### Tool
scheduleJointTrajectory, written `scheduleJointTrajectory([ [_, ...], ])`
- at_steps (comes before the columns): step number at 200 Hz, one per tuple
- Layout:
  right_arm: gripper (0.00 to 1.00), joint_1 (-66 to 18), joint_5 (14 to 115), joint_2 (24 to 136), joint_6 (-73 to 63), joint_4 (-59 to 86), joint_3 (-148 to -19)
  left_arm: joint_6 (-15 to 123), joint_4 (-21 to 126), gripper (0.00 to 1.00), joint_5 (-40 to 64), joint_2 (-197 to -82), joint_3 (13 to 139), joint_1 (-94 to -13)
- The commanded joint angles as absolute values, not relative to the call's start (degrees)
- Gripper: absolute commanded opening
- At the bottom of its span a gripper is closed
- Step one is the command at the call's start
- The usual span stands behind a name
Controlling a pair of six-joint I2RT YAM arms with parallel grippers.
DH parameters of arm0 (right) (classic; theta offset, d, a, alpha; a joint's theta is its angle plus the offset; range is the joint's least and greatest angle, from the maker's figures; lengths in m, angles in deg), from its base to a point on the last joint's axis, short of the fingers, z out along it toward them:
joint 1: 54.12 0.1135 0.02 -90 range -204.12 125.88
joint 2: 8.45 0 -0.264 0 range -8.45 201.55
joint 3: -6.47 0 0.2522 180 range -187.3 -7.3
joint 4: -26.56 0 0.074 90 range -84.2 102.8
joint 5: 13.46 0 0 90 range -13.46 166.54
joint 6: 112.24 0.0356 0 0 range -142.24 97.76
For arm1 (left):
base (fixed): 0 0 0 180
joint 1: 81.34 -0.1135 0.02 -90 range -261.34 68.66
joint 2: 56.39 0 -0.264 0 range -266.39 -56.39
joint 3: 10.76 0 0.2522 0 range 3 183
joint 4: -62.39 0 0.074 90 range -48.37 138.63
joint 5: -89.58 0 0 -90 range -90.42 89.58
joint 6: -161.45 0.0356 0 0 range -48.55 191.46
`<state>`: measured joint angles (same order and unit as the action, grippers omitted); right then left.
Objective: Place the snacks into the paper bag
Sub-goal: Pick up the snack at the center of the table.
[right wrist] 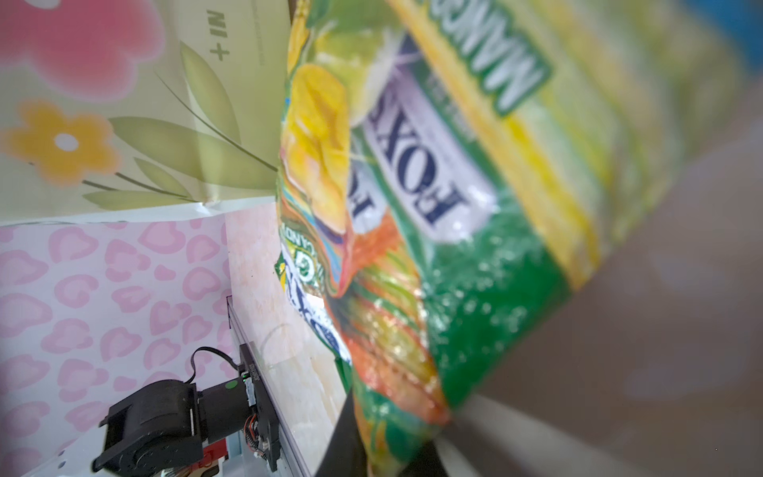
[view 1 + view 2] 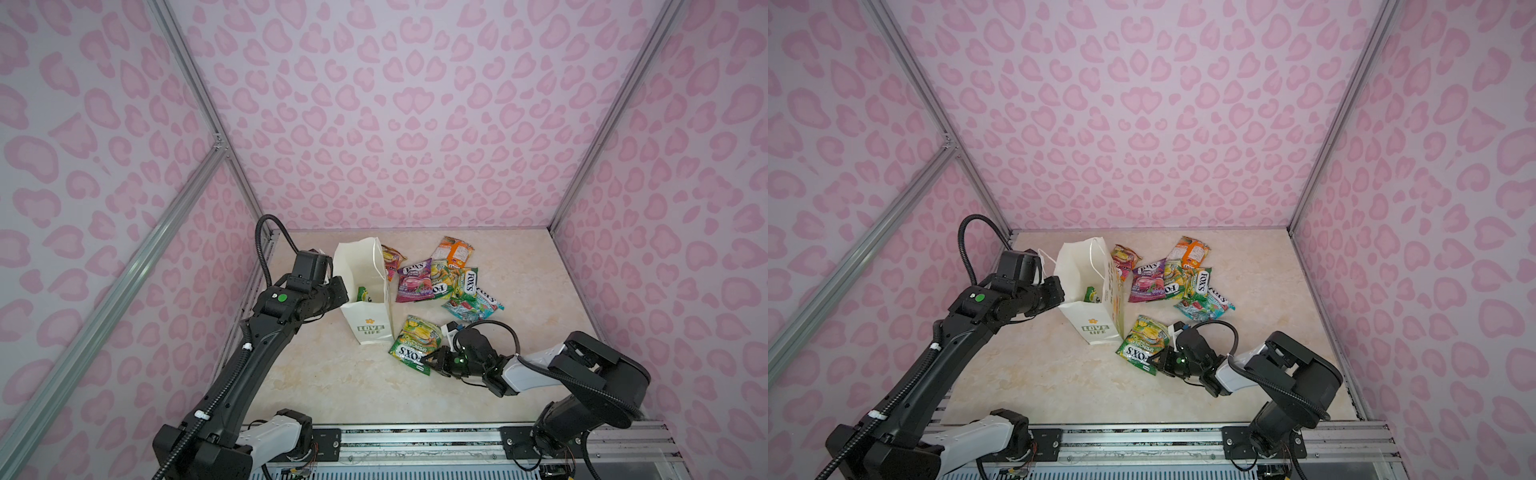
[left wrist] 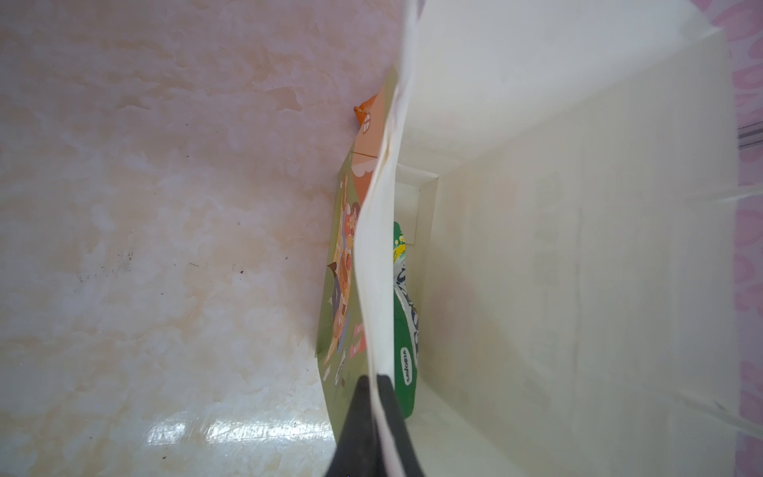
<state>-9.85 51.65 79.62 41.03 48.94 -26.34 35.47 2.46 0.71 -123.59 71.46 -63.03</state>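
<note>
Left hand (image 3: 375, 388) is pinching the side rim of the paper bag (image 2: 368, 266), clenched on the paper, likely to hold the mouth spread and the bag upright on the bench (image 2: 332, 386) so packets can drop in. 1 green snack (image 2: 363, 294) is already lying inside. Right hand (image 2: 432, 365) is gripping the corner of a green FOX'S packet (image 2: 415, 343) (just beside the bag's base), an edge grip suiting something so flat. Other snacks (image 2: 440, 282) are lying heaped behind it.
</note>
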Motion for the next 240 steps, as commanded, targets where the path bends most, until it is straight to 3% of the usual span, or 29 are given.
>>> scheduleJointTrajectory([
  [1, 0.09, -9.2, 56.2, 75.3, 36.6, 38.4, -28.0, 35.9, 0.1, 0.03, 0.9, -123.9, 71.8, -63.1],
  [46, 0.0, -9.5, 61.0, 64.2, 30.3, 23.3, -32.0, 36.3, 0.1, 0.03, 1.0, -124.3, 72.0, -63.1],
  [144, 0.0, -14.0, 73.6, 44.7, 17.6, -2.4, -44.9, 37.5, -0.2, 0.03, 1.9, -124.3, 72.6, -63.1],
  [240, 0.0, -15.9, 77.5, 48.9, 5.2, -9.3, -69.9, 37.6, 0.2, 0.03, 3.1, -124.3, 72.2, -63.0],
])
